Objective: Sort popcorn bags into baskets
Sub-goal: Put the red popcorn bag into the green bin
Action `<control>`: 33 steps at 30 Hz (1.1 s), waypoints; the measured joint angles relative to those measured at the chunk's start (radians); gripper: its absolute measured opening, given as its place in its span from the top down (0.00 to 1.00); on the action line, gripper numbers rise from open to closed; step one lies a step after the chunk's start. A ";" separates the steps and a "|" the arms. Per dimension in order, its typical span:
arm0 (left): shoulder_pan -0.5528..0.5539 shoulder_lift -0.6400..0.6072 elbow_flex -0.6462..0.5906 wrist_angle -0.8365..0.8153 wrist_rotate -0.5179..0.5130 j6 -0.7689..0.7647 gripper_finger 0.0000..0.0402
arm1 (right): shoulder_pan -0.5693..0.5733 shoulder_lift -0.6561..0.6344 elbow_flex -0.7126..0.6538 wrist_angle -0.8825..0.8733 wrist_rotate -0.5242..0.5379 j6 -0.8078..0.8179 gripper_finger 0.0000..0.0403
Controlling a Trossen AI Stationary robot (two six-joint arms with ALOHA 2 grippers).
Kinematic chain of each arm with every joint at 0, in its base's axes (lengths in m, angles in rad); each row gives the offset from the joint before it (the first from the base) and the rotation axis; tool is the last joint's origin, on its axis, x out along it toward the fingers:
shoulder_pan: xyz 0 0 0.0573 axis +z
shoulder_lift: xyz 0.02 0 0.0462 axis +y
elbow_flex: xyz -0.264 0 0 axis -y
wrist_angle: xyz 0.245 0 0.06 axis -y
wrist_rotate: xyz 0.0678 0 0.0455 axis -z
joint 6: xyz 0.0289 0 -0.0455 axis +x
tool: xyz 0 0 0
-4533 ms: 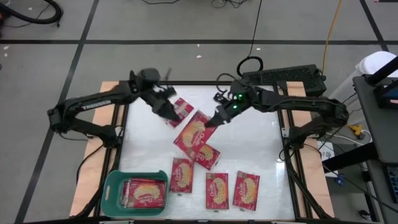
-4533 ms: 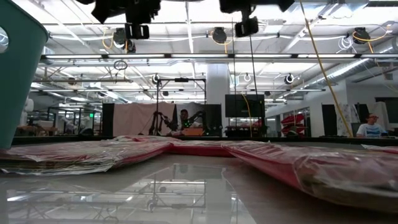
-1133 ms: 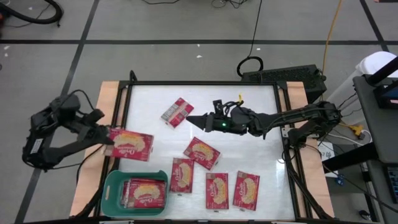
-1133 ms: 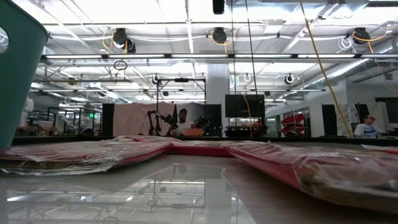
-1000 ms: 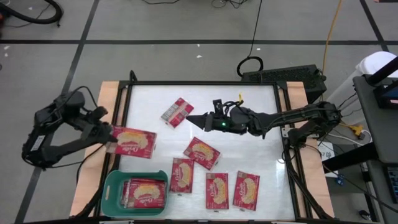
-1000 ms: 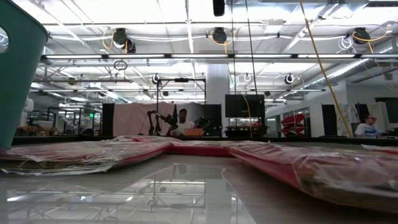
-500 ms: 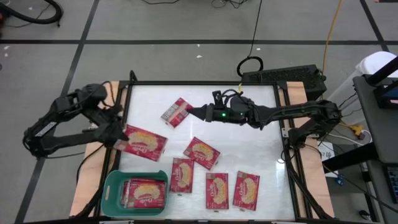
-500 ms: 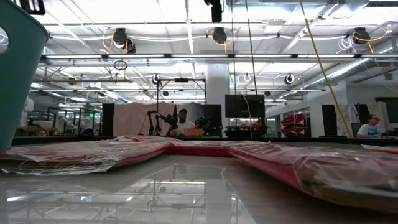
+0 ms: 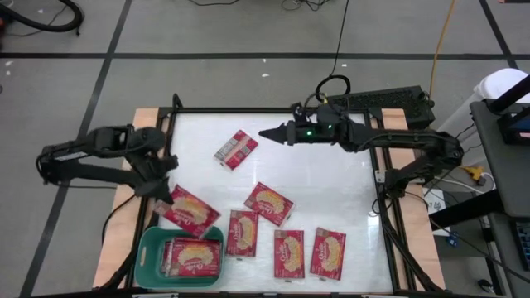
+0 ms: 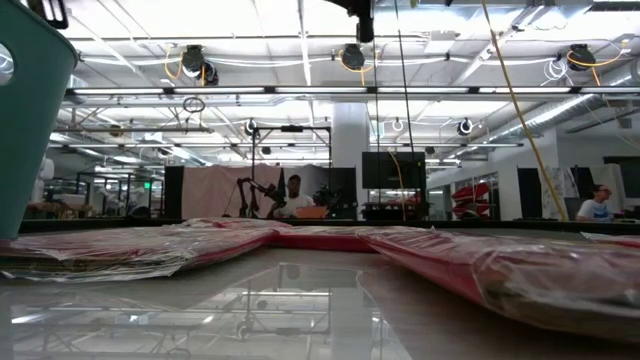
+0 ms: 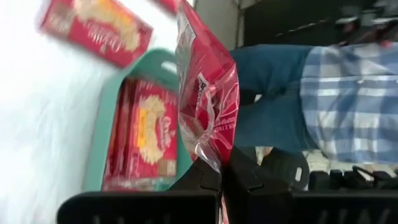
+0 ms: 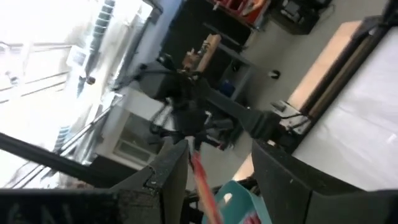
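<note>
My left gripper (image 9: 166, 195) is shut on a red popcorn bag (image 9: 190, 212) held above the table's near left, just beyond the far rim of the teal basket (image 9: 147, 258). The basket holds popcorn bags (image 9: 192, 257). More red bags lie flat on the table: one at the far middle (image 9: 236, 149), one at the centre (image 9: 267, 203) and three along the near edge (image 9: 289, 253). My right gripper (image 9: 267, 133) hangs open above the far middle of the table, pointing toward the left edge, right of the far bag, with nothing between its fingers. My left gripper pinches the bag's crimped end seam (image 11: 210, 160) between its two fingers. The fingers come from the table's left side, slanting down. The bag (image 11: 202, 87) stretches away from the fingertips, tilted, lifted clear of table and basket (image 11: 106, 118).
The table's dark frame rail (image 9: 170, 124) runs along its left side beside my left arm. A bulky black case lies beyond the far right corner. In the left wrist view a person in a plaid shirt and jeans (image 11: 348, 93) stands past the near edge.
My left gripper has carried the bag from beside the table's left edge toward the right and the near edge, up to the basket, turning as it went; the bag now slants instead of lying across. My right gripper has moved toward the far edge.
</note>
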 joint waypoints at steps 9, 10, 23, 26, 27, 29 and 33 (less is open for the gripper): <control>-0.265 -0.013 -0.065 0.221 -0.212 -0.354 1.00 | -0.076 -0.093 0.001 -0.141 -0.121 -0.069 0.58; -0.300 -0.013 -0.080 0.252 -0.237 -0.393 1.00 | -0.081 -0.103 0.001 -0.155 -0.124 -0.074 0.58; -0.738 -0.010 -0.162 0.390 -0.680 -0.806 1.00 | -0.106 -0.197 0.001 -0.323 -0.147 -0.156 0.58; -0.826 -0.008 -0.182 0.435 -0.779 -0.882 1.00 | -0.106 -0.195 0.001 -0.332 -0.147 -0.161 0.58; -0.852 -0.006 -0.193 0.455 -0.808 -0.907 1.00 | -0.106 -0.195 0.001 -0.332 -0.147 -0.161 0.58; -0.901 0.001 -0.218 0.498 -0.859 -0.956 1.00 | -0.106 -0.196 0.001 -0.330 -0.147 -0.160 0.58; -0.985 0.034 -0.253 0.549 -0.914 -1.039 1.00 | -0.106 -0.195 0.001 -0.330 -0.145 -0.158 0.58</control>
